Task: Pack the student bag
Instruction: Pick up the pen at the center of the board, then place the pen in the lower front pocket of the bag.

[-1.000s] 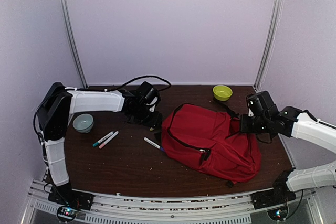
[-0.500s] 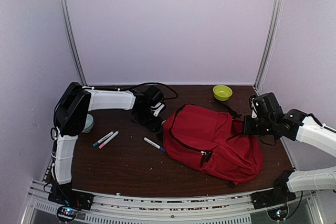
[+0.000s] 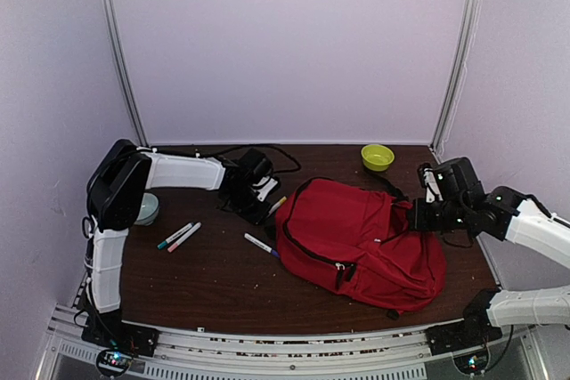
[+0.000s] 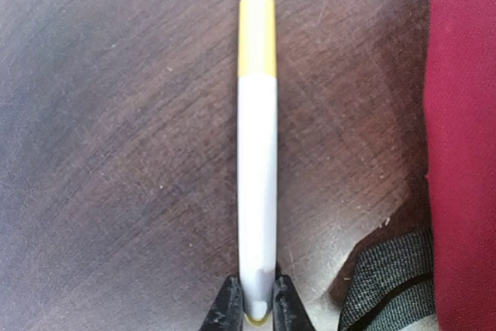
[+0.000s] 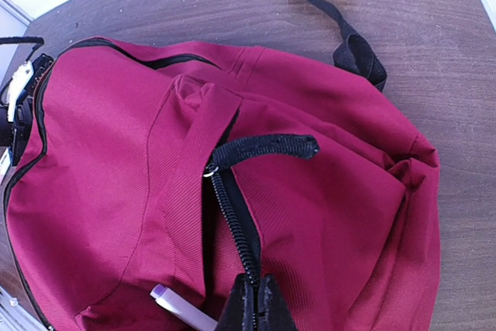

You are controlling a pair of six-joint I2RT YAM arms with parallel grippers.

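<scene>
1. Student bag, flat on the table right of centre: risk of dragging or of the mouth closing, given only a thin pinch on the zip edge.
2. Right gripper, jaws pressed together on that black zip: possible slip off the fabric under pull.
3. Left gripper, jaws pinching the very end of the yellow-capped marker: likely swivel or drop on lifting, or a snag on the strap just beside.

The student bag lies on the bench's right half, with a bowl behind it and a second bowl far left. Right of that lie two markers. A third marker lies just left of the bag, and a fourth marker is in the left end effector at the bag's rear-left corner.
</scene>
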